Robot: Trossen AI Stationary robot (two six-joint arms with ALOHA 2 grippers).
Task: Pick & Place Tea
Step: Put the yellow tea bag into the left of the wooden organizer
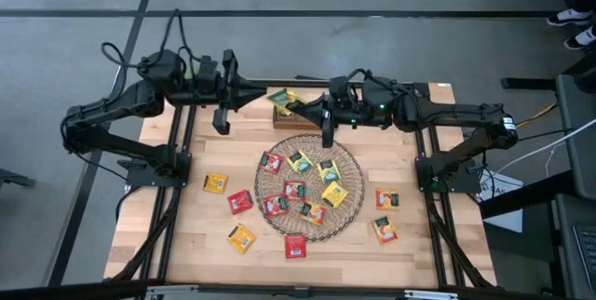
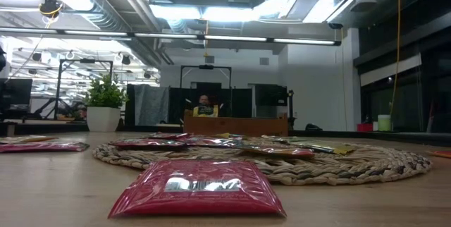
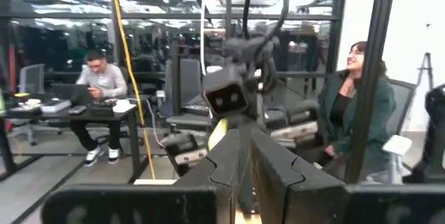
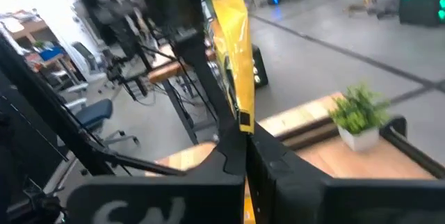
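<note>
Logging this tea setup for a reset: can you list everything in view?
Wicker mat: one, tan, table centre.
Tea sachets on mat: about seven, red and yellow.
Tea sachets off mat: six, red, yellow, orange, around it.
Wooden box: one, brown, behind the mat.
Potted plant: one, green, table's edge.
People: two, seated beyond the table.
Left pincer: shut, raised at rear left.
Right pincer: shut on a yellow sachet, above the mat's rear.

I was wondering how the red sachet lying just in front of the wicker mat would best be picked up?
Probably straight from above. The red sachet lies flat on the table, just off the wicker mat, with free wood around it. Closing the fingers across two opposite edges seems best, since the low view shows its middle slightly puffed.
</note>
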